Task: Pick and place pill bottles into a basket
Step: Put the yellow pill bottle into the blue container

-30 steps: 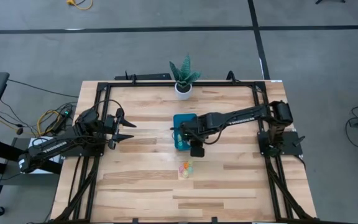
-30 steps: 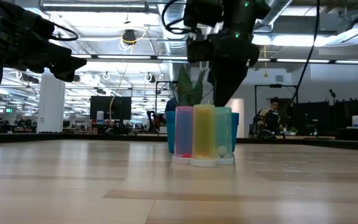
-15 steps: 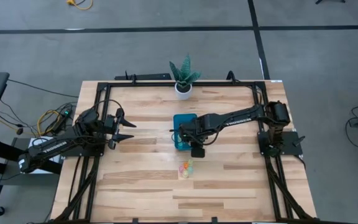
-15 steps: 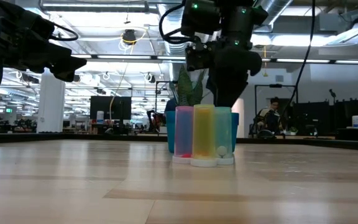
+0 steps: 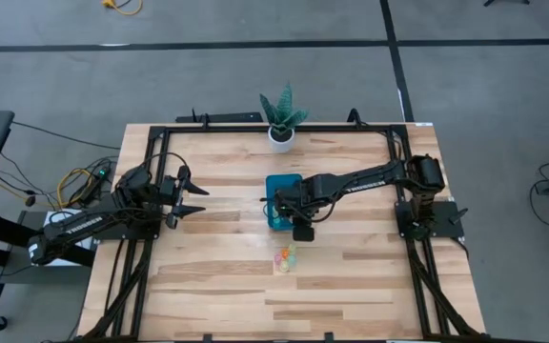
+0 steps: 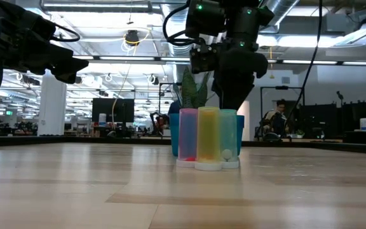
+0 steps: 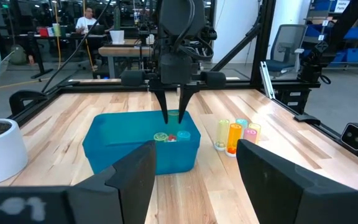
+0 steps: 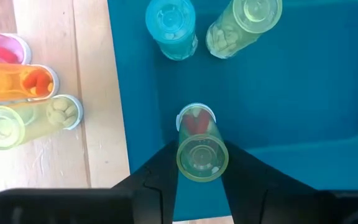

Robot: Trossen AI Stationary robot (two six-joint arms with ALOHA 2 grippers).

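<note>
The teal basket [image 5: 284,183] lies mid-table. My right gripper [image 8: 202,163] reaches down into it [image 7: 174,117] and is shut on a yellow-green pill bottle [image 8: 201,144] with red pills. A blue bottle [image 8: 171,23] and a pale green bottle [image 8: 241,22] stand in the basket. Several more bottles [image 5: 284,257] stand in a cluster on the table near the basket: pink [image 8: 2,48], orange [image 8: 23,84], yellow-green [image 8: 27,119]. My left gripper [image 5: 196,195] hangs open and empty over the table's left part. My right gripper pinches the yellow-green bottle's round wall near its upper end [image 8: 202,160] between its two fingers [image 8: 163,177]. The fingers come from above, pointing down. The bottle stands upright with its white cap [image 8: 196,112] downward inside the basket; whether it rests on the floor I cannot tell.
A potted plant in a white pot [image 5: 281,122] stands at the table's far edge behind the basket. A black frame [image 5: 160,133] runs round the tabletop. Bare wood lies left and right of the bottle cluster.
My right gripper has gone down a little into the basket with the yellow-green bottle, then kept still. The bottle stays upright in the hold.
</note>
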